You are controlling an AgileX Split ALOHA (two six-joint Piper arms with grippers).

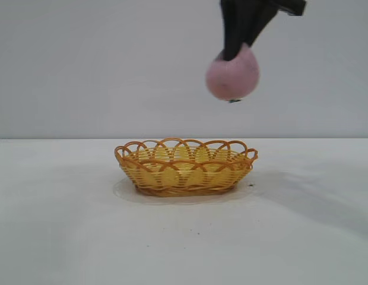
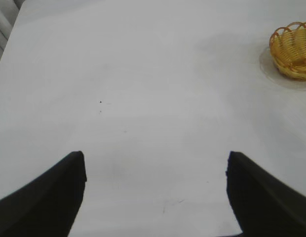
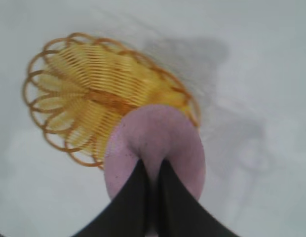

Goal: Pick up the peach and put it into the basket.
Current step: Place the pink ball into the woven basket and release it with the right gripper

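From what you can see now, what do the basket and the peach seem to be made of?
The basket looks like woven wicker or a plastic imitation: yellow strands, glossy orange looped rim. The peach, held by the right gripper, looks matte and mottled pink, likely foam or soft plastic; I cannot tell which.

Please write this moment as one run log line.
right gripper: shut on peach, high above basket | basket: on table, nothing inside | left gripper: open, parked over bare table

the right pincer (image 1: 234,56) is held high, pointed steeply downward, its dark fingers (image 3: 165,197) pinched together. the left pincer (image 2: 155,190) is spread wide, angled gently downward.
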